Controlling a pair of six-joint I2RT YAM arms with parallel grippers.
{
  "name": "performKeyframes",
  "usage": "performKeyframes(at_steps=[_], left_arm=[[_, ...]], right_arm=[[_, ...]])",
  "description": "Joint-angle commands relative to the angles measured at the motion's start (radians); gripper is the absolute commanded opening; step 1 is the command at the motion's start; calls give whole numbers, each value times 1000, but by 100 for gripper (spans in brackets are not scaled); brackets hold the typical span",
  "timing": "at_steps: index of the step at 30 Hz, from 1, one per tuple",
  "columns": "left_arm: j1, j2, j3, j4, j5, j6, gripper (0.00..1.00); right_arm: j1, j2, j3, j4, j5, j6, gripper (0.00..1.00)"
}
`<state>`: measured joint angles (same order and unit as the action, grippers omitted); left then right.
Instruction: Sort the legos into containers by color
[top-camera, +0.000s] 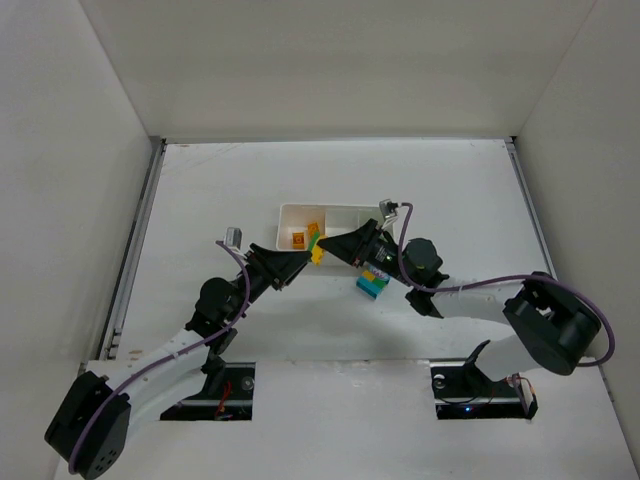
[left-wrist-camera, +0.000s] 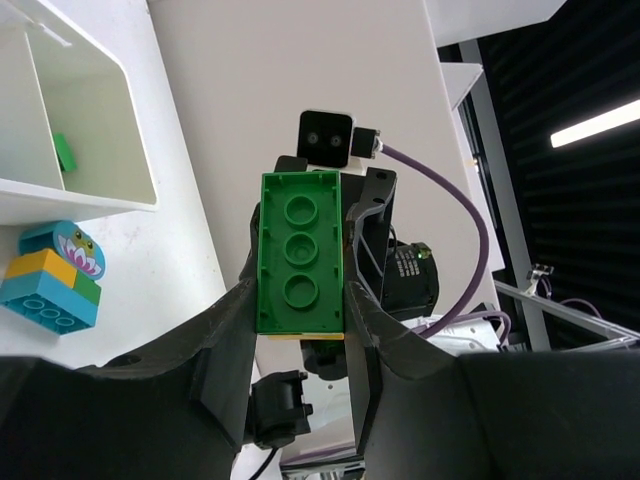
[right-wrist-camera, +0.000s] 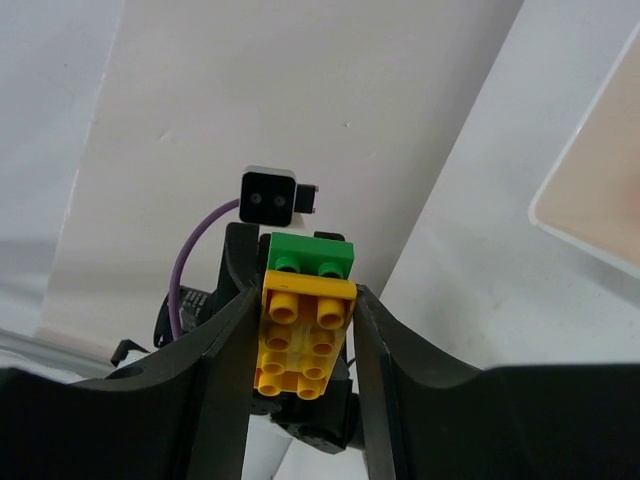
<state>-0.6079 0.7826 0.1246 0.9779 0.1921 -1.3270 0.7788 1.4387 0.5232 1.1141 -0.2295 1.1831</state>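
Note:
A green brick (left-wrist-camera: 300, 255) joined to a yellow brick (right-wrist-camera: 300, 340) hangs between both grippers, above the table just in front of the white tray (top-camera: 283, 210). My left gripper (top-camera: 306, 257) is shut on the green brick, seen between its fingers in the left wrist view (left-wrist-camera: 300, 300). My right gripper (top-camera: 330, 250) is shut on the yellow brick, seen in the right wrist view (right-wrist-camera: 305, 300). The tray's left compartment holds an orange brick (top-camera: 298, 238). A small green brick (left-wrist-camera: 63, 150) lies in a tray compartment. A cyan, yellow and green clump (top-camera: 372, 283) sits on the table under the right wrist.
White walls enclose the table on the left, back and right. The tray's near wall (left-wrist-camera: 110, 110) stands close to the held bricks. The clump on the table also shows in the left wrist view (left-wrist-camera: 55, 285), just in front of the tray.

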Motion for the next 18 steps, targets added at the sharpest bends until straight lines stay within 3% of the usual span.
performKeyframes(at_steps=[1, 11, 18], left_arm=[[27, -31, 9, 42, 7, 12, 16], [182, -92, 58, -119, 90, 117, 16], [158, -31, 50, -70, 90, 104, 16]], right_arm=[[-40, -63, -15, -38, -68, -30, 20], [-143, -193, 24, -427, -205, -184, 20], [-146, -190, 53, -386, -194, -178, 21]])
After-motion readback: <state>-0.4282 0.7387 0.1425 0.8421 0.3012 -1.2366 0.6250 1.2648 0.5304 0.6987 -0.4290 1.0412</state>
